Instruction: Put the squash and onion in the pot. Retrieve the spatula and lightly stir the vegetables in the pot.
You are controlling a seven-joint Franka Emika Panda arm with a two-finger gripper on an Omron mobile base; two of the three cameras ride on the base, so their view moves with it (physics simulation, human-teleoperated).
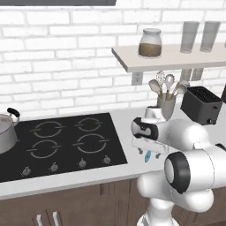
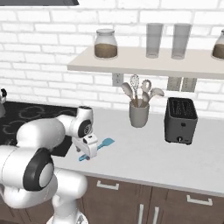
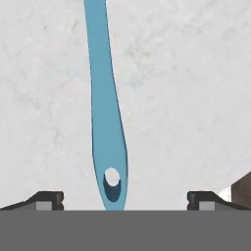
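1. Two dark fingertips point(image 3: 49, 200) of the gripper point(image 3: 125, 201) stand spread wide in the hand view, one on each side of the spatula's point(image 3: 105, 98) handle and apart from it.
2. Its teal handle end, with a small hanging hole, lies between the fingertips on the pale marbled counter point(image 3: 186, 98), and the stem runs straight away from the hand.
3. From the right base view, the gripper point(image 2: 89, 155) points down over the counter point(image 2: 144, 153), just above the spatula point(image 2: 105, 143), whose blade sticks out to the right of the hand.
4. From the left base view, the gripper point(image 1: 148, 152) hangs low beside the black cooktop point(image 1: 66, 141), with a bit of the spatula point(image 1: 147, 156) showing under it.
5. At that view's left edge, the steel pot point(image 1: 5, 132) sits at the cooktop's far left, well apart from the hand; what it holds cannot be told.
6. Behind the spatula stand a grey utensil holder point(image 2: 139, 113) with pale spoons and a dark toaster point(image 2: 180, 120).
7. Above, a shelf point(image 2: 144, 65) carries a jar point(image 2: 106, 43) and two glasses point(image 2: 154, 40).
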